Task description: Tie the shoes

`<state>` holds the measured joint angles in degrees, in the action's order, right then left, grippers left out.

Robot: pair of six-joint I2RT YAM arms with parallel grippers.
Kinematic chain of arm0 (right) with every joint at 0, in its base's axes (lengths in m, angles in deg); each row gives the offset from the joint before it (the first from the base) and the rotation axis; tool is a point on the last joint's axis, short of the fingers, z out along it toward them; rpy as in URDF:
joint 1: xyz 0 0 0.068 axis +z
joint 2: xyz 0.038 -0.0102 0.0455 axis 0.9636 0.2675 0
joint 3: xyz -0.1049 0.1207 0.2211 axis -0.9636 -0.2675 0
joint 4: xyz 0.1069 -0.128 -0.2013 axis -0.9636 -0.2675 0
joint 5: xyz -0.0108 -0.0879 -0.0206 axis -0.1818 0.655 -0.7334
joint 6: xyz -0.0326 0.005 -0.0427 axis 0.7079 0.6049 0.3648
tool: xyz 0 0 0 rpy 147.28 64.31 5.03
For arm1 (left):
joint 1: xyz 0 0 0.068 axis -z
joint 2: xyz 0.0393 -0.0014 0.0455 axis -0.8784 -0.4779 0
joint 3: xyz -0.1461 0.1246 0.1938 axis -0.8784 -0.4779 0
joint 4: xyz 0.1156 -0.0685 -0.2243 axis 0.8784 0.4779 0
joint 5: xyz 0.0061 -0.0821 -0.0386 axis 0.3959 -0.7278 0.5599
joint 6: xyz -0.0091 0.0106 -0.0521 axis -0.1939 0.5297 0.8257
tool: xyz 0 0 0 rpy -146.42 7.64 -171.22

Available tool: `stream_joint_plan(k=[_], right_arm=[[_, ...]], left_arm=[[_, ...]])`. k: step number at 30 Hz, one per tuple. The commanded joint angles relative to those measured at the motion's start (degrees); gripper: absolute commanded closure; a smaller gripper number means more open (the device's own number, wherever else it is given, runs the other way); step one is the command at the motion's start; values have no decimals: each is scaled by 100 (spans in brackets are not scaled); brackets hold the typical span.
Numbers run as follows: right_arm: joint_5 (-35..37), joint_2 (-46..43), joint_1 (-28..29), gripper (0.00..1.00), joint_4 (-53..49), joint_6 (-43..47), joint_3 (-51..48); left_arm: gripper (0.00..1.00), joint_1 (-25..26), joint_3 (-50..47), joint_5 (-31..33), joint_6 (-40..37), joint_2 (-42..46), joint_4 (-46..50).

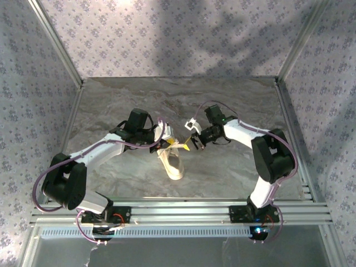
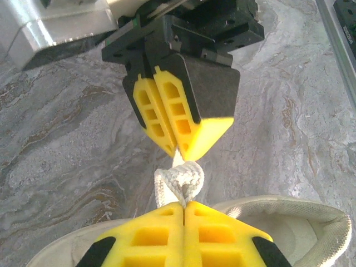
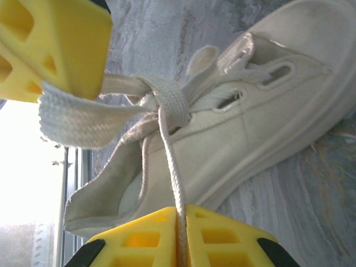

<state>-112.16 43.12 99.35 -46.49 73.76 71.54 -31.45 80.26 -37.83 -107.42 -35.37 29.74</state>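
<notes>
At the middle of the worktop, between the two arms, sits the shoe, and we're right in over its tongue. A first knot is cinched just above the eyelets. The left fingers are pressed tight together on one lace, the flat stretch running out of the knot. The right fingers are clamped flat on the other lace, a thin line going straight up to the knot. Only the thin one looks taut to us. For a clean pull, we'd say draw the two ends apart evenly and keep them low. That way the knot seats on the tongue and the shoe doesn't lift or skid on the worktop. We can't read any brand, label or writing on the shoe or the fingers.
</notes>
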Motion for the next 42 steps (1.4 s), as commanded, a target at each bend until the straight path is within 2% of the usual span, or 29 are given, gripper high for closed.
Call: stream_joint_plan(k=[1,5,6,7,9,10,15,21,27,32,42], right_arm=[[45,-225,-40,89,-156,-93,-53],[253,-93,-18,86,-207,-193,46],[359,-32,-7,84,-267,-214,98],[460,25,-5,81,-293,-268,146],[758,121,-14,67,-332,-423,223],[869,134,-30,65,-338,-496,249],[1497,-103,-131,52,-309,-955,269],[1438,-534,-91,46,-684,-957,404],[1489,-576,381,42,-1363,-1140,909],[1464,-315,541,39,-1534,-1796,1258],[1371,409,783,36,-2116,-1974,1885]], left_arm=[[100,-35,-86,-114,-100,183,-13],[100,-37,-73,-126,-103,175,4],[96,-21,-61,-142,-99,183,21],[87,-20,-45,-151,-111,186,44],[72,-4,-2,-179,-131,236,106],[67,4,19,-180,-147,271,139],[54,4,180,-106,-253,482,432],[51,-197,260,173,-587,773,809],[47,-723,242,589,-1422,828,1318],[47,-818,275,673,-1672,647,1391],[41,-847,622,828,-2234,46,1535]])
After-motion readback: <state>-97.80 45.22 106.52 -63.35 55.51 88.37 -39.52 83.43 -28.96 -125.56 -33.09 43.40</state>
